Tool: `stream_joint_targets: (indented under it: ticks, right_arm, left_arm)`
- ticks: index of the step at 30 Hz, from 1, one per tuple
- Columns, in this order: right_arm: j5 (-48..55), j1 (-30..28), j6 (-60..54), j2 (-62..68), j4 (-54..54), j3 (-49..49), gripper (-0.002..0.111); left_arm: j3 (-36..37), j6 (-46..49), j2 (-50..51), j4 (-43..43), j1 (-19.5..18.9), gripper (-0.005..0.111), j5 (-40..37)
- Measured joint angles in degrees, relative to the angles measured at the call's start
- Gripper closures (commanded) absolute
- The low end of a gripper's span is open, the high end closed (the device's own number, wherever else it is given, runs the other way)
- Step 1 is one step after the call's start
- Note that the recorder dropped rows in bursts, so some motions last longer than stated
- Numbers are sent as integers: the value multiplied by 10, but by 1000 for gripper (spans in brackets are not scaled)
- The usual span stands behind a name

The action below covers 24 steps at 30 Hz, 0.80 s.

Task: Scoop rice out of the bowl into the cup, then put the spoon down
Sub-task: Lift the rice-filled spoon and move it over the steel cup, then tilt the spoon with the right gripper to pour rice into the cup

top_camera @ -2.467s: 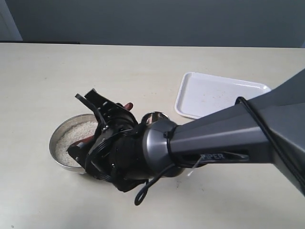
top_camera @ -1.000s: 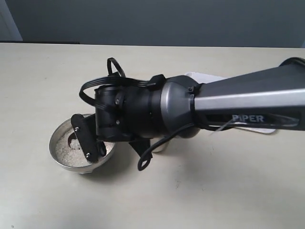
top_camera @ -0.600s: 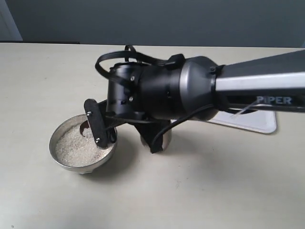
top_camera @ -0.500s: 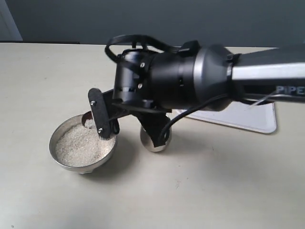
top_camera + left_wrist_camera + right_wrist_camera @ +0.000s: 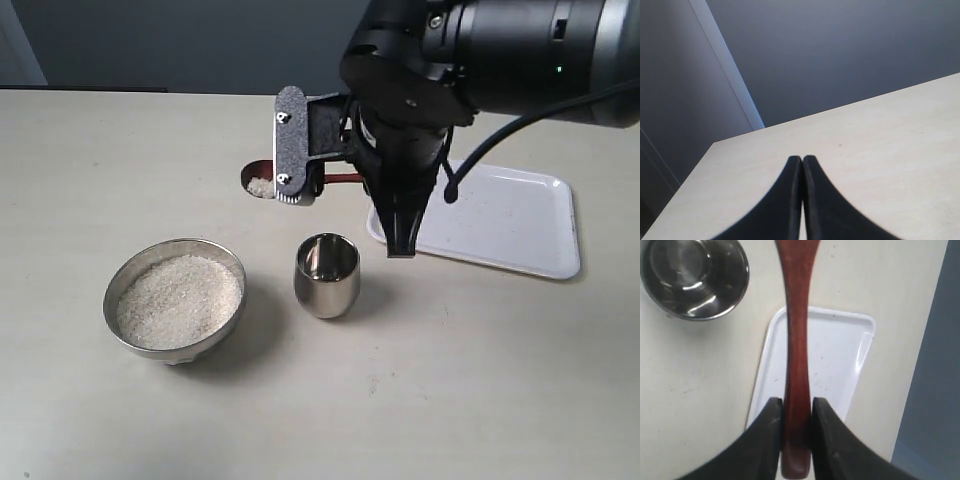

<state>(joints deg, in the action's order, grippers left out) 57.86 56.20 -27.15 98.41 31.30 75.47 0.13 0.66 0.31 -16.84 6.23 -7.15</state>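
Note:
The bowl (image 5: 175, 300) stands at the front left, filled with rice (image 5: 178, 295). Just right of it stands the shiny cup (image 5: 326, 275), which looks empty in the right wrist view (image 5: 695, 275). My right gripper (image 5: 305, 180) hangs in the air behind and above the cup, shut on the handle of the spoon (image 5: 340, 178). The spoon's oval end (image 5: 260, 182) points left and carries a small heap of rice (image 5: 262, 188). In the right wrist view the handle (image 5: 796, 340) runs between the gripper (image 5: 796, 402) fingers. My left gripper (image 5: 802, 159) is shut on nothing over bare table.
A white tray (image 5: 500, 215) lies at the back right, partly behind my right arm (image 5: 480, 60); it also shows under the spoon handle in the right wrist view (image 5: 835, 360). The pale table (image 5: 450, 400) reaches forward and rightward.
My right gripper dipped the spoon into the bowl, then lifted it out loaded with rice and rose up and to the right, behind the cup.

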Motion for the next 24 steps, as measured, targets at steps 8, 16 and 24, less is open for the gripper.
stream_joint_targets:
  ticks: [8,16,24]
  right_arm:
    - [27,-16,-2,-5,-4,-61,109]
    - [30,-16,9,-5,22,-111,109]
    - [10,-16,56,-5,71,-113,109]
  left_arm:
    - [0,0,0,0,0,106,0]
    - [0,0,0,0,0,106,0]
    - [0,0,0,0,0,106,0]
